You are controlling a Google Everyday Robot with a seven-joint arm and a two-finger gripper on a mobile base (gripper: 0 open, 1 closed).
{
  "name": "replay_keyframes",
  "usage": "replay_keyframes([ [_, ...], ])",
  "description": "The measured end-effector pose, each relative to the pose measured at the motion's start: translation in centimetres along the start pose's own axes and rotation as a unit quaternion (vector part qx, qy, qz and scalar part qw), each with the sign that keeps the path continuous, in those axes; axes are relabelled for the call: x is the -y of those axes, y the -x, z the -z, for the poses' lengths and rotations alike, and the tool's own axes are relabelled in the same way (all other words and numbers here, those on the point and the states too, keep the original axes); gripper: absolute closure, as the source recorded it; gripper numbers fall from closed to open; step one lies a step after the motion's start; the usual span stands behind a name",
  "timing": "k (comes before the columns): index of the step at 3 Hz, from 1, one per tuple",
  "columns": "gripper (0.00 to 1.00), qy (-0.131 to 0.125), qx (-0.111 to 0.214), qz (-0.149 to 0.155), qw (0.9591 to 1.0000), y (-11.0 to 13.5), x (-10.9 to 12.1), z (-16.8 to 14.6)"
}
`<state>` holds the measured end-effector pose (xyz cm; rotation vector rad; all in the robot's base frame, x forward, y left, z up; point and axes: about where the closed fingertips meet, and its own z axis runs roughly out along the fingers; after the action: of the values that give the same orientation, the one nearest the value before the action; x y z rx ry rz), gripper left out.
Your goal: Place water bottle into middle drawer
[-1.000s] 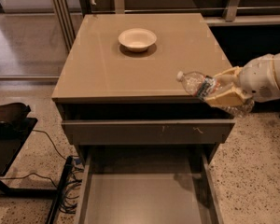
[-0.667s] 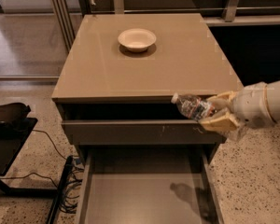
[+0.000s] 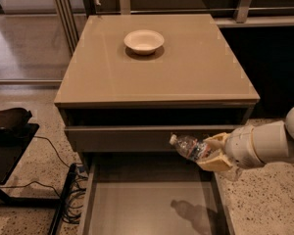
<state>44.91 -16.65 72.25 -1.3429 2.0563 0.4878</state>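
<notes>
The water bottle, clear and ribbed with a white cap, lies nearly level in my gripper, cap pointing left. The gripper is shut on it, with tan fingers around its lower half, at the end of the white arm coming in from the right. The bottle hangs in the air in front of a shut drawer front and above the pulled-out middle drawer, whose flat taupe floor shows the bottle's shadow. The bottle touches nothing but the gripper.
A white bowl sits at the back of the cabinet top. Black cables and a dark stand are on the speckled floor to the left. A dark wall base runs along the right.
My gripper has carried the bottle down and forward, from over the cabinet top's right front corner to below its edge, above the open drawer. The bottle's shadow now falls on the drawer floor.
</notes>
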Motion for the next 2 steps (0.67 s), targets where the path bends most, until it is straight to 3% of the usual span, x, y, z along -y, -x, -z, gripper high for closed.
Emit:
replay_keyframes([
  [1, 1.0, 0.0, 0.0, 0.0, 1.0, 0.1, 0.0, 0.0],
  [2, 1.0, 0.032, -0.009, -0.016, 0.9993, -2.1, -2.0, -4.0],
])
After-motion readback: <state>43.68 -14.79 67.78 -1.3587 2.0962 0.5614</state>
